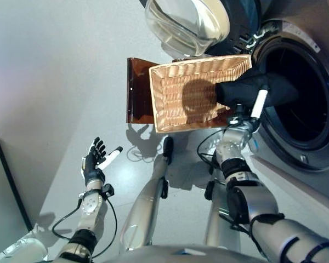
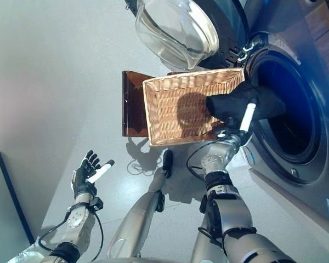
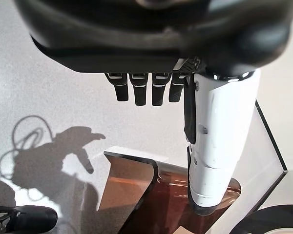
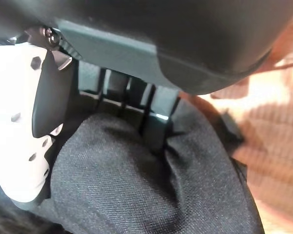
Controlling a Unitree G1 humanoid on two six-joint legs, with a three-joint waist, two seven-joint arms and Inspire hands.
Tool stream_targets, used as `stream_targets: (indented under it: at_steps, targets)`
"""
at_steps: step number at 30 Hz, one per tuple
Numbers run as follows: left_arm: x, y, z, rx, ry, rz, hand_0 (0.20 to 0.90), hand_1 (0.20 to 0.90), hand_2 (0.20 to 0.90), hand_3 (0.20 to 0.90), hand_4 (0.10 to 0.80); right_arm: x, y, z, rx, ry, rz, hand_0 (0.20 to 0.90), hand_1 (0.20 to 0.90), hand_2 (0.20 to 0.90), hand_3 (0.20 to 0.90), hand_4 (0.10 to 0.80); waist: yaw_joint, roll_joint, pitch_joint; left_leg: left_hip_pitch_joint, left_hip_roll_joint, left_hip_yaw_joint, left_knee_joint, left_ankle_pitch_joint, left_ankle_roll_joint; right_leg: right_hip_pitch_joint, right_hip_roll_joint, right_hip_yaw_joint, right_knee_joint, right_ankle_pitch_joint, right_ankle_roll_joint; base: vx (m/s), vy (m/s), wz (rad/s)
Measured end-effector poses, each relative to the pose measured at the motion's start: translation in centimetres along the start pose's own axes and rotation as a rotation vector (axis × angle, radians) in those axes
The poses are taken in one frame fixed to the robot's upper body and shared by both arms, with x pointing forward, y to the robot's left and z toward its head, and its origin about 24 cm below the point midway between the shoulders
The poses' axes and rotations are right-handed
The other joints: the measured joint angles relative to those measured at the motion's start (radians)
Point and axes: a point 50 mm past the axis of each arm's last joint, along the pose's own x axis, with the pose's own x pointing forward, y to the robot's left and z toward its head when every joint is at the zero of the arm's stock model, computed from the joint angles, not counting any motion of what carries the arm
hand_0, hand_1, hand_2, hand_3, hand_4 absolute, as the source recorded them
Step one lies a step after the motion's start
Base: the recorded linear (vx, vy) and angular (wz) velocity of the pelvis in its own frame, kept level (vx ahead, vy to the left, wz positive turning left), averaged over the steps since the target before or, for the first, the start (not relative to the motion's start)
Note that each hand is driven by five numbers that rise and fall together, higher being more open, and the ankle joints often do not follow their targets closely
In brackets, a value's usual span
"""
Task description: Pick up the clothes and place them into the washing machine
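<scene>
A black garment [image 1: 247, 87] hangs from the right end of the wicker basket [image 1: 175, 93] across to the mouth of the washing machine drum [image 1: 318, 159]. My right hand [image 1: 259, 104] is shut on this garment; in the right wrist view its fingers [image 4: 156, 122] dig into the black cloth [image 4: 146, 185] with the white thumb beside them. The basket's weave left of the garment shows bare apart from a shadow. My left hand [image 1: 93, 163] hovers open over the floor at the lower left, its fingers [image 3: 141, 90] straight and holding nothing.
The machine's round glass door [image 1: 186, 22] stands swung open above the basket. The basket rests on a brown translucent stand [image 1: 137, 90], also seen in the left wrist view [image 3: 136, 195]. Grey floor spreads to the left, with a dark wall edge [image 1: 11, 181] at the far left.
</scene>
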Motion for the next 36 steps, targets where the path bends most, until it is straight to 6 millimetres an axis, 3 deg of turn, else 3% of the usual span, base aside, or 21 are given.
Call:
stream_targets:
  at_steps: [4, 8, 9, 10, 12, 26, 33, 36]
  targets:
    - [0.0, -0.2, 0.0, 0.004, -0.001, -0.014, 0.900, 0.900, 0.900, 0.900, 0.800, 1.7, 1.9, 3.1, 0.055, -0.105, -0.025, 0.200, 0.200, 0.200, 0.200, 0.300, 0.003, 0.021, -0.010, 0.000, -0.001, 0.003, 0.000, 0.000, 0.001, -0.001, -0.001, 0.002, -0.001, 0.000, 0.000, 0.000, 0.000, 0.00]
    - [-0.4, -0.3, 0.0, 0.011, -0.006, -0.048, 0.900, 0.900, 0.900, 0.900, 0.800, 3.8, 7.3, 9.3, 0.144, -0.293, 0.026, 0.200, 0.200, 0.200, 0.200, 0.300, 0.027, 0.058, -0.014, -0.006, -0.005, 0.009, -0.002, 0.004, 0.008, -0.015, -0.002, 0.013, 0.001, 0.004, 0.005, -0.004, 0.003, -0.04]
    - [-0.6, -0.1, 0.0, 0.009, -0.006, -0.047, 0.900, 0.900, 0.900, 0.900, 0.800, 4.0, 9.3, 11.0, 0.155, -0.340, 0.069, 0.461, 0.461, 0.461, 0.461, 0.486, 0.029, 0.069, -0.013, -0.007, -0.006, 0.013, -0.003, 0.008, 0.014, -0.017, -0.003, 0.017, 0.001, 0.005, 0.007, -0.012, 0.002, -0.10]
    - [-0.8, 0.0, -0.2, 0.010, -0.001, -0.044, 0.900, 0.900, 0.900, 0.900, 0.800, 4.0, 10.9, 12.5, 0.147, -0.386, 0.109, 0.900, 0.900, 0.900, 0.900, 0.800, 0.029, 0.075, -0.015, -0.006, -0.007, 0.014, -0.003, 0.006, 0.020, -0.018, -0.001, 0.018, 0.001, 0.005, 0.007, -0.020, -0.001, -0.07]
    - [-1.0, 0.4, -0.3, 0.016, 0.001, -0.040, 0.900, 0.900, 0.900, 0.900, 0.800, 4.2, 10.9, 13.1, 0.036, -0.437, 0.106, 0.900, 0.900, 0.900, 0.900, 0.800, 0.026, 0.077, -0.015, -0.009, -0.008, 0.017, -0.004, 0.004, 0.024, -0.026, -0.001, 0.026, 0.004, 0.005, 0.007, -0.020, -0.001, -0.07]
    - [-0.9, -0.1, 0.4, 0.001, -0.025, -0.058, 0.900, 0.900, 0.900, 0.900, 0.800, 4.3, 11.7, 12.0, -0.030, -0.393, 0.110, 0.900, 0.900, 0.900, 0.900, 0.800, 0.023, 0.078, -0.015, -0.030, -0.012, 0.015, -0.004, 0.006, 0.034, -0.053, 0.000, 0.028, 0.020, 0.001, 0.010, -0.002, 0.001, -0.01]
    - [-0.9, -0.1, 0.4, 0.001, -0.026, -0.058, 0.900, 0.900, 0.900, 0.900, 0.800, 4.3, 10.8, 10.5, -0.043, -0.347, 0.104, 0.900, 0.900, 0.900, 0.900, 0.800, 0.011, 0.077, -0.014, -0.030, -0.012, 0.012, -0.003, 0.009, 0.037, -0.051, 0.000, 0.025, 0.024, 0.001, 0.009, -0.003, 0.002, 0.01]
    - [-0.9, -0.1, 0.3, 0.002, -0.023, -0.063, 0.900, 0.900, 0.900, 0.900, 0.800, 4.1, 9.8, 8.6, -0.062, -0.279, 0.087, 0.900, 0.900, 0.900, 0.900, 0.800, -0.010, 0.076, -0.014, -0.030, -0.013, 0.003, -0.001, 0.009, 0.038, -0.051, -0.001, 0.024, 0.034, -0.004, 0.011, -0.009, 0.007, 0.05]
